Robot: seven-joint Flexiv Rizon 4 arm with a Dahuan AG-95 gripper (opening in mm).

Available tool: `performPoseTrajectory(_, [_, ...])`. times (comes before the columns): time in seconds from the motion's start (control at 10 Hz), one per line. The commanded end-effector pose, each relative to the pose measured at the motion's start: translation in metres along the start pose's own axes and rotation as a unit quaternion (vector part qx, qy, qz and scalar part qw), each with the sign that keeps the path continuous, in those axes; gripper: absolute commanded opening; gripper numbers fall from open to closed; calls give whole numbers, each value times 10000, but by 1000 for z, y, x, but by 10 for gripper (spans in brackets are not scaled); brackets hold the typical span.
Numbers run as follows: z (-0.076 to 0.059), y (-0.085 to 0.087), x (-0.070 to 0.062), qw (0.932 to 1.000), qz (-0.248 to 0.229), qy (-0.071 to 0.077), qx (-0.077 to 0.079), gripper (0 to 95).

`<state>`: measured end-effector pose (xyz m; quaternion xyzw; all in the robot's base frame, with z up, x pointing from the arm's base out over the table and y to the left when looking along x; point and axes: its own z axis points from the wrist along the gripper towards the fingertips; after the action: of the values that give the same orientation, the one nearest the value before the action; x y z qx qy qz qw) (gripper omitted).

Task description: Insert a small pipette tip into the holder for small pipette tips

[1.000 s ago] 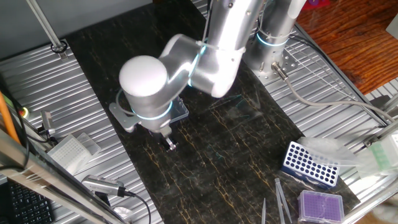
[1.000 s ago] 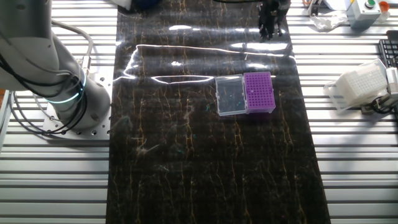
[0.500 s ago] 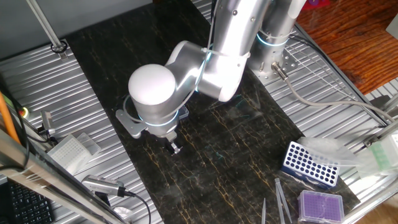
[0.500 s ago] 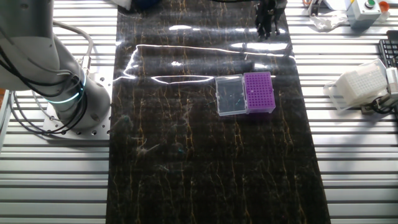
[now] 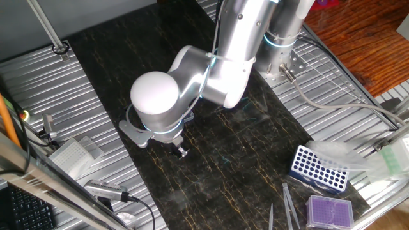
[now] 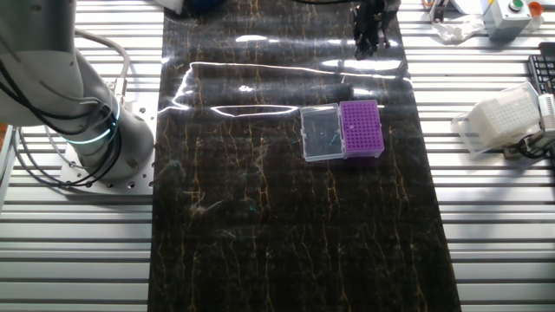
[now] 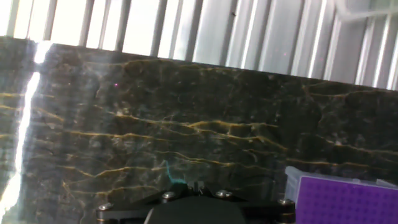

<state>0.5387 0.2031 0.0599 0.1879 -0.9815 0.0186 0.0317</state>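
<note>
here the holder for small pipette tips (image 6: 362, 128) sits on the dark mat (image 6: 286, 217), closer to one side edge of the mat than the other. its bright purple top grid faces up, and its clear lid (image 6: 320, 133) lies open flat, joined to one side. the pincer (image 6: 365, 33) hangs over the far end of the mat, well apart from the holder. i cannot tell if the pincer is open or closed, or if it holds a tip. in the hand view a purple corner of the holder (image 7: 345, 200) shows low at the right. a blue rack (image 5: 317, 168) with round holes stands near a corner of the worktop (image 5: 38, 96), with a paler purple box (image 5: 329, 211) just beside it.
</note>
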Motion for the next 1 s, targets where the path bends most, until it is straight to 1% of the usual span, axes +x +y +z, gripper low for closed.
performPoseTrajectory(0.1, [12, -1, 5, 9997, -237, -76, 0, 0])
performPoseTrajectory(0.2, [15, -2, 6, 9994, -333, -65, 1, 0])
performPoseTrajectory(0.3, [18, -3, 8, 9984, -562, -67, 7, 0])
performPoseTrajectory(0.5, [18, -3, 9, 9935, -1138, -64, 4, 0])
performPoseTrajectory(0.6, [18, -3, 9, 9913, -1317, -61, 2, 0])
performPoseTrajectory(0.7, [19, -2, 9, 9875, -1576, -70, -5, 190])
performPoseTrajectory(1.0, [18, -2, 10, 9791, -2032, -72, 19, 190])
